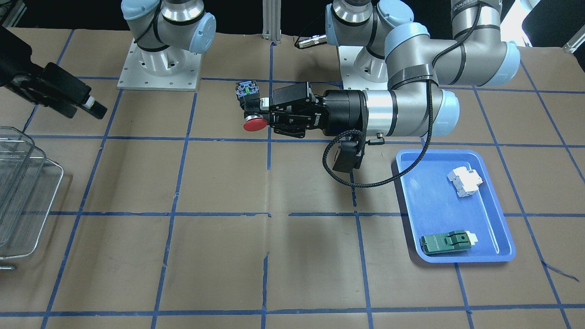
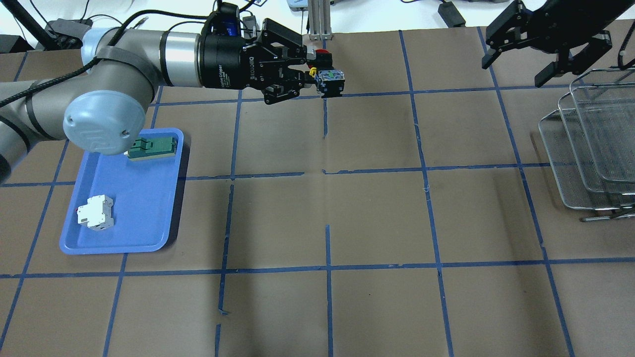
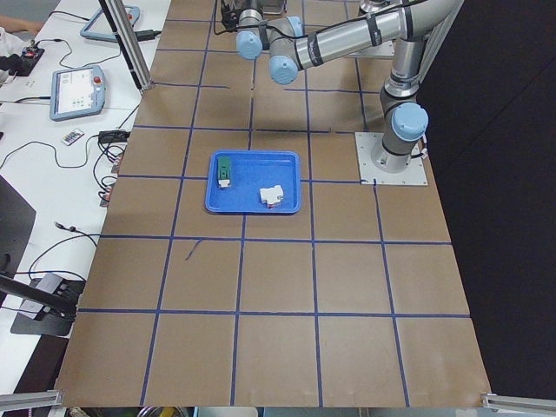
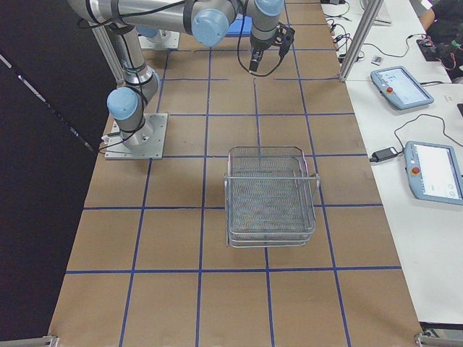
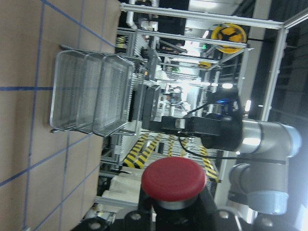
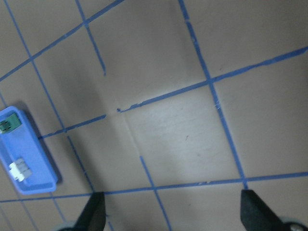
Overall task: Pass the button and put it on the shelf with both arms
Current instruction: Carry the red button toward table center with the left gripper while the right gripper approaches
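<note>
My left gripper [image 1: 257,108] is shut on the button's black body and holds it level above the table's back middle. The red cap [image 1: 254,124] and the blue-green block [image 1: 245,89] stick out on either side of the fingers. In the overhead view the left gripper [image 2: 316,70] shows the block [image 2: 331,82] towards the table's middle. The left wrist view shows the red cap [image 5: 173,179] close up. My right gripper [image 2: 513,73] is open and empty, raised near the shelf [image 2: 590,144]. Its fingertips [image 6: 94,216] stand wide apart. The shelf also shows in the front-facing view [image 1: 23,192].
A blue tray [image 1: 425,201] on my left side holds a white breaker-like block [image 1: 465,181] and a flat green part [image 1: 445,241]. The table is brown paper with blue tape lines. The arm bases [image 1: 157,68] stand at the back edge.
</note>
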`<act>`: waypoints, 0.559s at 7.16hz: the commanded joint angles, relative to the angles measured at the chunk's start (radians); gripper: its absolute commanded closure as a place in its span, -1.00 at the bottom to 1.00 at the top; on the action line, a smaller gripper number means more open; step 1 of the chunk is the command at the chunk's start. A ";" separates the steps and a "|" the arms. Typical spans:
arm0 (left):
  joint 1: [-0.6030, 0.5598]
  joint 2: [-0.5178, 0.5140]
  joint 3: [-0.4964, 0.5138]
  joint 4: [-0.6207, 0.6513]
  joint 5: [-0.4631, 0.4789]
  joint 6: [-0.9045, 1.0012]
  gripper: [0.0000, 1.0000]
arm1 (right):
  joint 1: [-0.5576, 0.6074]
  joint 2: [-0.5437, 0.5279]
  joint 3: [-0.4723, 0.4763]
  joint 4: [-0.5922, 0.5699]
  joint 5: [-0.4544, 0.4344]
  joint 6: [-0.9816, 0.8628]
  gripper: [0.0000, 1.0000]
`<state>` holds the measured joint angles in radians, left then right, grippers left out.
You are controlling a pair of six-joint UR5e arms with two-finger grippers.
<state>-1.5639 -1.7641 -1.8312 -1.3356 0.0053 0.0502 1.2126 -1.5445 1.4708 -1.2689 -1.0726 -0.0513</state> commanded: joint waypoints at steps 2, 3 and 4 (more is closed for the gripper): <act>-0.002 -0.023 -0.017 0.047 -0.016 -0.001 1.00 | -0.005 -0.029 0.011 0.322 0.311 -0.042 -1.00; -0.005 -0.023 -0.017 0.047 -0.016 -0.001 1.00 | -0.001 -0.028 0.028 0.363 0.319 -0.064 -1.00; -0.008 -0.023 -0.016 0.047 -0.016 -0.001 1.00 | 0.007 -0.026 0.067 0.393 0.380 -0.090 -1.00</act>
<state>-1.5690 -1.7863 -1.8476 -1.2904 -0.0106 0.0491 1.2114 -1.5708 1.5032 -0.9237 -0.7544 -0.1123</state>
